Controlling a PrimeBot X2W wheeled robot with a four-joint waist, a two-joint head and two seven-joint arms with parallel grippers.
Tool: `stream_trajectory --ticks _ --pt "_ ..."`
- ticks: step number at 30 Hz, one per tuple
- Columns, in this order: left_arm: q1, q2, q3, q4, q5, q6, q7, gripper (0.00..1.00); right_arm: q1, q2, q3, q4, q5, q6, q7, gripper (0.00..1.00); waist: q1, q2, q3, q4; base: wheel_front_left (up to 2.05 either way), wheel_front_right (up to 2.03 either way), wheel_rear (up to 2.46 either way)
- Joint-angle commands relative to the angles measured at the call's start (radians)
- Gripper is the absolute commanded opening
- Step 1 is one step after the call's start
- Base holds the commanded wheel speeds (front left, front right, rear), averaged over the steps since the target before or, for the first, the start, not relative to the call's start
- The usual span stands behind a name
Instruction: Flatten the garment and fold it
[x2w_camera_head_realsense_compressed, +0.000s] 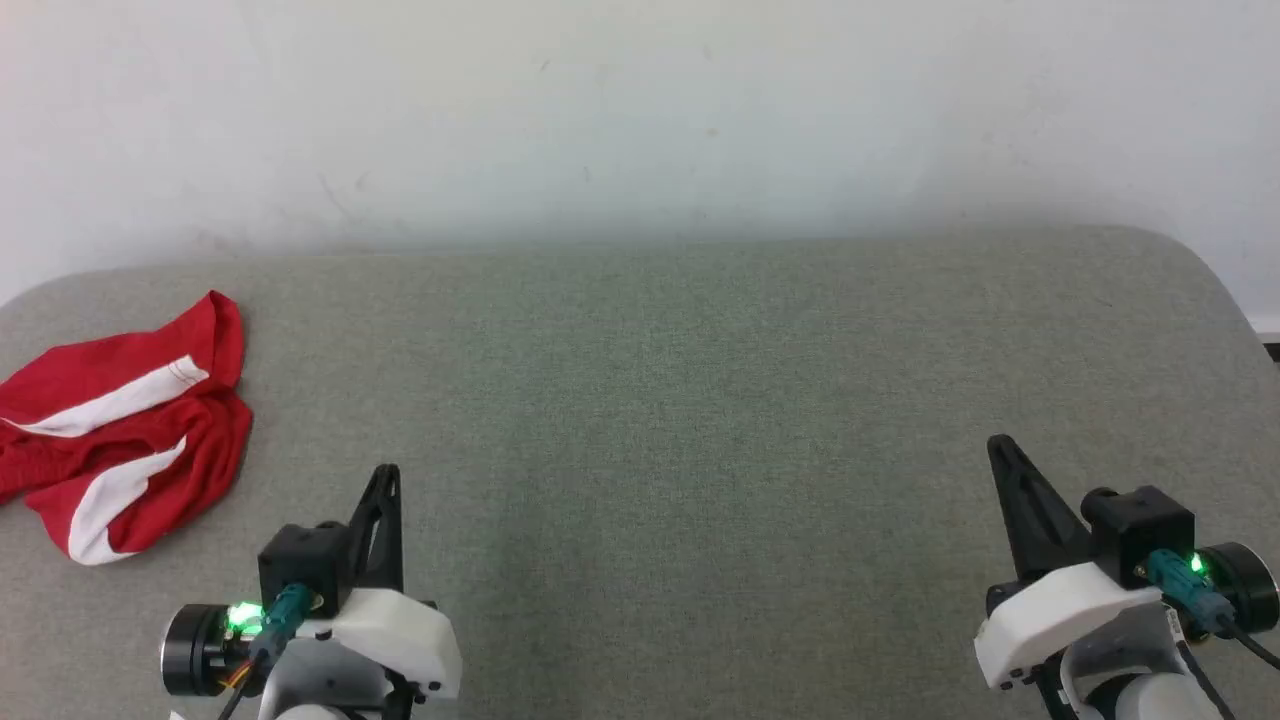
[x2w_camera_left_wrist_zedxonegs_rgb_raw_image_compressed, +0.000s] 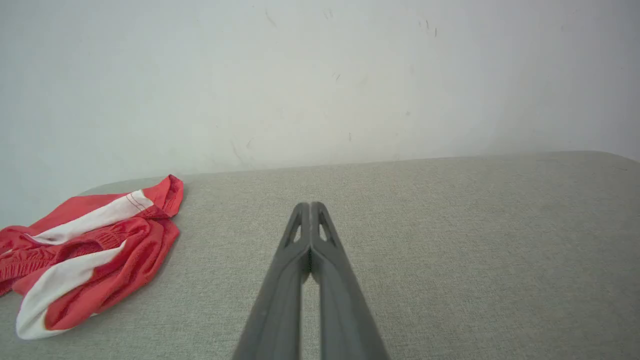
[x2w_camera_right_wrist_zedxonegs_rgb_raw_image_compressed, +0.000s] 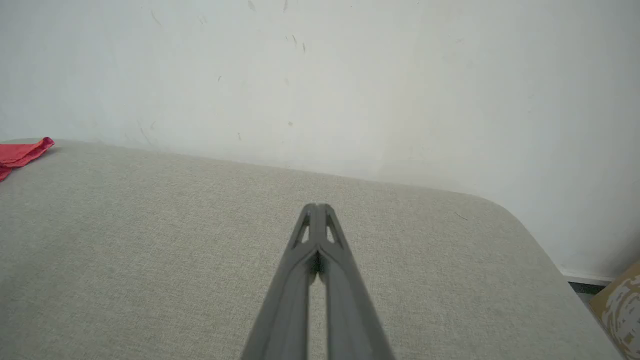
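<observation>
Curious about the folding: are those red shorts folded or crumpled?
Crumpled: the garment lies bunched in uneven creases, its white stripes twisted, not laid flat.

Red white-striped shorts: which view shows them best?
Left wrist view: the crumpled red shorts with white stripes appear largest. Head view shows them smaller, at its left edge; right wrist view, just a corner.

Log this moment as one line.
stage: folding not started | shorts: crumpled, robot's far left | left hand: shut, empty | right hand: shut, empty
</observation>
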Motion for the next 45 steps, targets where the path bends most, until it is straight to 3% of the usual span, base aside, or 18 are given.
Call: stream_trajectory --ticks 1,18,19,45 --pt "-0.013 -0.003 0.004 -0.005 0.004 -0.008 0.0 0.0 -0.01 0.004 0.0 0.001 -0.008 -0.001 0.0 0.0 0.0 0.0 0.0 0.0 0.0 0.0 0.0" --pt "-0.013 -0.003 0.004 -0.005 0.004 -0.008 0.0 0.0 -0.01 0.004 0.0 0.001 -0.008 -0.001 0.0 0.0 0.0 0.0 0.0 0.0 0.0 0.0 0.0" --pt "0.0 0.0 0.0 0.0 0.0 0.0 0.0 1.0 0.0 0.0 0.0 0.0 0.0 0.0 0.0 1.0 0.0 0.0 0.0 0.0 0.0 0.0 0.0" --pt "-0.018 0.0 -0.036 0.001 -0.078 0.0 -0.051 1.0 0.023 0.0 -0.032 -0.03 0.062 0.0 -0.051 1.0 0.0 0.0 0.008 0.018 0.0 0.0 0.0"
